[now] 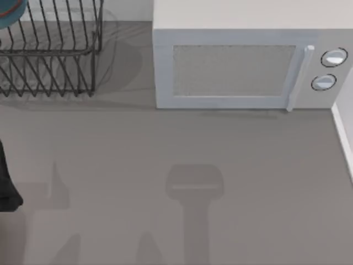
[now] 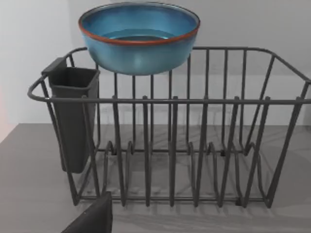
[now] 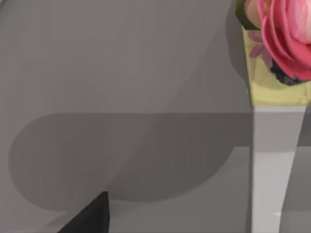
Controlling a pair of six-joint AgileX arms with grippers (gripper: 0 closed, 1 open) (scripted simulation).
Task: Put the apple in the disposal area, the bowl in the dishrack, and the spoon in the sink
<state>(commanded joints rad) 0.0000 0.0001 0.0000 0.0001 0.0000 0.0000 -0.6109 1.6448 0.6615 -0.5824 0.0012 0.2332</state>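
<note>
Grey tabletop (image 1: 165, 182) spreads across my top view, with the dishrack (image 1: 52, 61) at upper left, the bowl (image 1: 11, 12) on its far corner, and a white microwave (image 1: 242, 66) at upper right. Left wrist view: the bowl (image 2: 139, 36) rests on the dishrack's (image 2: 194, 145) rear rim beside a dark cutlery cup (image 2: 73, 116). Right wrist view: a pink flower (image 3: 284, 34). Either gripper's fingers: I cannot tell.
</note>
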